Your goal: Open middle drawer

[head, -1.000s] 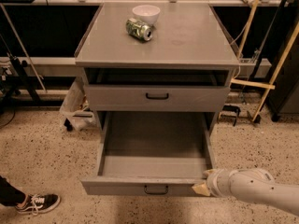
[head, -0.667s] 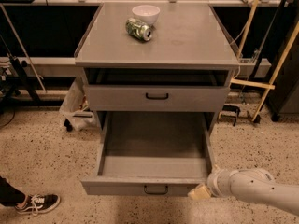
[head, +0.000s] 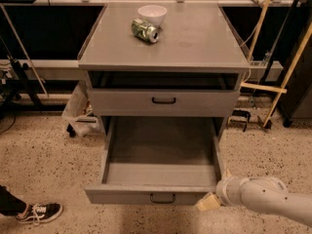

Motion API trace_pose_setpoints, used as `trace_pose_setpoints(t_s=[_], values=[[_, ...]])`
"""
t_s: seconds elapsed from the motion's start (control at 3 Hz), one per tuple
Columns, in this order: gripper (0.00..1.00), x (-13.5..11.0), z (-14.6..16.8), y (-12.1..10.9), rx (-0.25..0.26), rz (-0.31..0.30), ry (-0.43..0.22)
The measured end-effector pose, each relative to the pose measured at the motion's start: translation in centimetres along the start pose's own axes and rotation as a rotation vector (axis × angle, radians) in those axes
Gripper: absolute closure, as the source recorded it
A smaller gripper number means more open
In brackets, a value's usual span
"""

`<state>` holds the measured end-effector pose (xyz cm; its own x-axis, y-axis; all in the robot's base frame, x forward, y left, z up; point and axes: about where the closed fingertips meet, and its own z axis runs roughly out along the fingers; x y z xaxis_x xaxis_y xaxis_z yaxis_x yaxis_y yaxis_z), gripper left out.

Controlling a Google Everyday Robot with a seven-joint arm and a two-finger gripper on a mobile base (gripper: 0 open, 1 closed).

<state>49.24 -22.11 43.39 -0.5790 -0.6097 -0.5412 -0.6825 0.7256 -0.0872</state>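
Observation:
The middle drawer [head: 163,197] is pulled far out of the grey cabinet [head: 164,52]. Its inside is empty, and a small black handle sits at the centre of its flat front. The drawer above it [head: 164,101] is partly open. The lowest drawer is hidden beneath the open one. My gripper [head: 208,202] comes in from the lower right on a white arm. It is just off the right end of the open drawer's front, low, and holds nothing.
A white bowl [head: 152,14] and a green can [head: 145,30] lying on its side are on the cabinet top. A person's shoe [head: 39,212] is on the speckled floor at lower left. Wooden poles [head: 292,67] lean at the right. A white bag [head: 78,108] sits left of the cabinet.
My gripper has slipped off the drawer front's right corner, moving slightly down and toward the camera. The drawer has stayed pulled out.

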Motion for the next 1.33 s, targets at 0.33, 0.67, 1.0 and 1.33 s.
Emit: trace_pose_setpoints(t_s=[0.33,0.67,1.0,1.33], values=[[0.0,-0.7,-3.4,-0.9,0.063,-0.04,-0.002],[0.0,-0.9,-9.3,-1.2,0.133,-0.036,0.042],[0.0,-1.8,-15.6,-0.2,0.196,0.046,0.07],[0.0,-5.4,-22.9,0.4,0.288,0.133,0.032]])
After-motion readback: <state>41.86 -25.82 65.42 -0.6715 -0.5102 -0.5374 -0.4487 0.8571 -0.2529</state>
